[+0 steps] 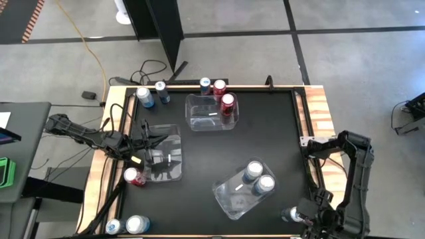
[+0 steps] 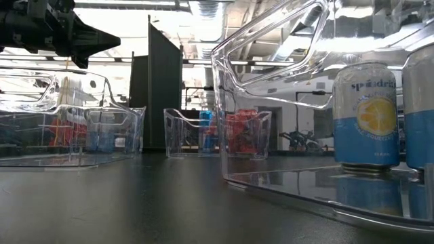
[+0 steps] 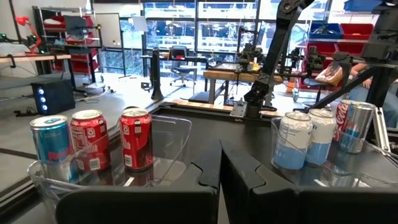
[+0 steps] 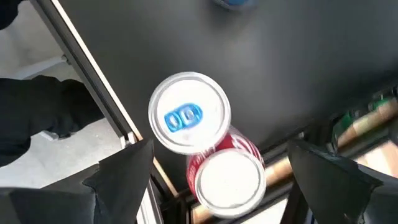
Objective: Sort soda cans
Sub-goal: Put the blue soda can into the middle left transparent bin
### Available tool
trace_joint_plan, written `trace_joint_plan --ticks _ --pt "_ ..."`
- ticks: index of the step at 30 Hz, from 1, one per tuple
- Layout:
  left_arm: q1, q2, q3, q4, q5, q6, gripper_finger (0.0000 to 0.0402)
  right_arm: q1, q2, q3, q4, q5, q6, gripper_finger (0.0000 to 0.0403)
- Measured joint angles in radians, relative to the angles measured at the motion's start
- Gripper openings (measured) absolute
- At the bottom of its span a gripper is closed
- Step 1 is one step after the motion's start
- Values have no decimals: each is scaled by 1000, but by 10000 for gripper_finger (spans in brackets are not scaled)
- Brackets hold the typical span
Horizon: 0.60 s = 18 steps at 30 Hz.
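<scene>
Right gripper (image 4: pixel 208 171) hangs with its fingers spread wide above two upright cans at the table's near right corner: we see a blue-tabbed can (image 4: pixel 189 112) and a red can (image 4: pixel 227 173) touching each other, neither one grasped. Taking the black table (image 1: pixel 265 143) as our landmark, the left gripper (image 1: pixel 151 138) is clenched on nothing over the clear bin (image 1: pixel 164 158) at the table's left side, with a red can (image 1: pixel 134 176) just beside that bin. We find a second clear bin (image 1: pixel 210 113) near the far edge holding a red can (image 1: pixel 228 103), and a third bin (image 1: pixel 239 191) toward the near right holding two light-blue cans (image 1: pixel 257 178). More cans (image 1: pixel 147 95) stand along the far edge.
</scene>
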Motion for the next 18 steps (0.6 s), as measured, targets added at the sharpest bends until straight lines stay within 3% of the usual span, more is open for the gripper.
trace_joint_plan --ticks 18 --pt "0 0 0 -8 0 0 0 -15 60 0 -5 12 -62 400"
